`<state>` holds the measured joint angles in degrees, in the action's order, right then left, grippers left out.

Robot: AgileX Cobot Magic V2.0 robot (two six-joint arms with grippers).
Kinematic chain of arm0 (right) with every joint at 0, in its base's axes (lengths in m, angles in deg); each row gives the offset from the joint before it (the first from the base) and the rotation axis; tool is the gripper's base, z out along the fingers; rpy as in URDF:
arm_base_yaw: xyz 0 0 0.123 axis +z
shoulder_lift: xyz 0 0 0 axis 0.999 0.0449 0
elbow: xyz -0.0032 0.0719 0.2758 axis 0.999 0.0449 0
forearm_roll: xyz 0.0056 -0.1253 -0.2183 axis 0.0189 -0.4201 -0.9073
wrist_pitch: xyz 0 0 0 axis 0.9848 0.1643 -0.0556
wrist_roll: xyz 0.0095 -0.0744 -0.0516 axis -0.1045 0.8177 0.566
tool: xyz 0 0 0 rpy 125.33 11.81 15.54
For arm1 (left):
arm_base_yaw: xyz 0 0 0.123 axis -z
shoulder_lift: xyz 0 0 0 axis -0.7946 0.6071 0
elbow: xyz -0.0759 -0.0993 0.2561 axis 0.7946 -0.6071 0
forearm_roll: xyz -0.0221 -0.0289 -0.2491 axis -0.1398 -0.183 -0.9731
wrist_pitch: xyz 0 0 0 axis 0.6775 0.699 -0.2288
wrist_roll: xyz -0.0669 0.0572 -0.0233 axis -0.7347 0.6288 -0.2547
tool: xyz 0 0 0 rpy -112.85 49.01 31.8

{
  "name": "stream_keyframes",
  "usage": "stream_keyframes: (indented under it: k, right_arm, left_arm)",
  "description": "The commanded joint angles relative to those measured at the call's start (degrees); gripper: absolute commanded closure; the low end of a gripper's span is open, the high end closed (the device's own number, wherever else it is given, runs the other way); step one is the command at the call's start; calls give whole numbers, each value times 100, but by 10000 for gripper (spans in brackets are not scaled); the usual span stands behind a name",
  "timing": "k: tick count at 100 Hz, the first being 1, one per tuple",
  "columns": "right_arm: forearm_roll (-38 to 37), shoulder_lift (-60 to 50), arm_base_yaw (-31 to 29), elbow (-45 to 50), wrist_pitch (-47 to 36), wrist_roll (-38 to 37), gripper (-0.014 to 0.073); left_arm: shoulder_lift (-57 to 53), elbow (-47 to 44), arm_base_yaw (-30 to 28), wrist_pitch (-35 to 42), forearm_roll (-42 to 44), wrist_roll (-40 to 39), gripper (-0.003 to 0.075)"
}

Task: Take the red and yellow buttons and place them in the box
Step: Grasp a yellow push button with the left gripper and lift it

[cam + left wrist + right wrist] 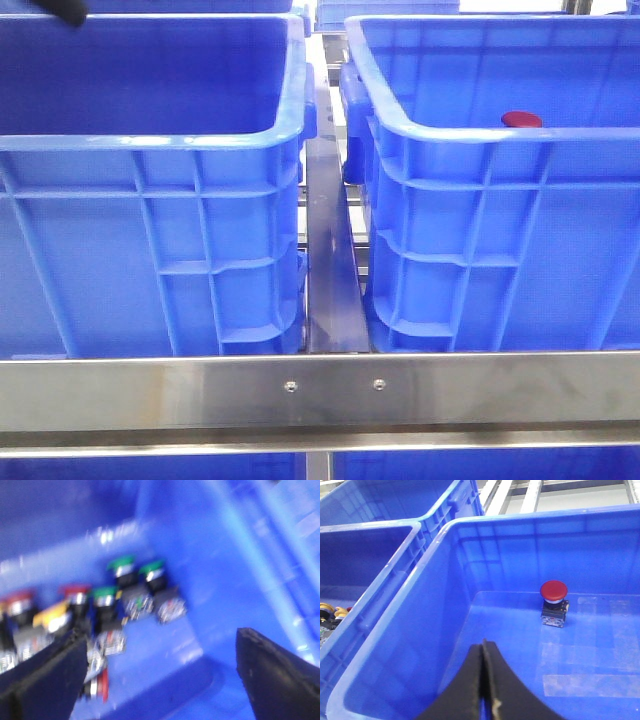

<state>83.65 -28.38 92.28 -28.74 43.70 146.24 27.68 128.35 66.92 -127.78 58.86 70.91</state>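
In the left wrist view, blurred push buttons stand bunched on the floor of the left blue crate [150,140]. Among them are red buttons [75,590], a yellow button [52,614] and green-capped ones [121,564]. My left gripper [161,632] hangs open above that floor with nothing between its fingers; another red button [102,685] lies beside the left finger. My right gripper [483,645] is shut and empty over the right blue crate, the box [440,545]. One red button [554,591] stands on the box's floor, well ahead of the tips, and its cap [521,119] peeks over the near rim.
A steel rail [330,270] runs between the two crates and a steel bar [320,390] crosses in front of them. The left crate [365,530] sits next to the box, with a few buttons [335,612] showing in it. More blue crates stand behind.
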Motion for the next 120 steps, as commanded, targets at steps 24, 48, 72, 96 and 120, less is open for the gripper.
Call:
stream_keyframes:
  k: [24,48,72,96,120]
  right_arm:
    - [49,-10,-20,-141,-32,51,664]
    - [49,-10,-20,-141,-32,51,664]
    - [49,-10,-20,-141,-32,51,664]
    - [49,-10,-20,-141,-32,51,664]
    - [49,-10,-20,-141,-32,51,664]
  left_arm:
    - [643,181,-94,-138,981,-1315,155]
    - [1192,181,-94,59,1018,-1544,155]
    - [1655,181,-94,396,981,-1649,155]
    - [1749,191,-94,493,930,-1649,239]
    - [1724,191,-80,534,918,-1626,715]
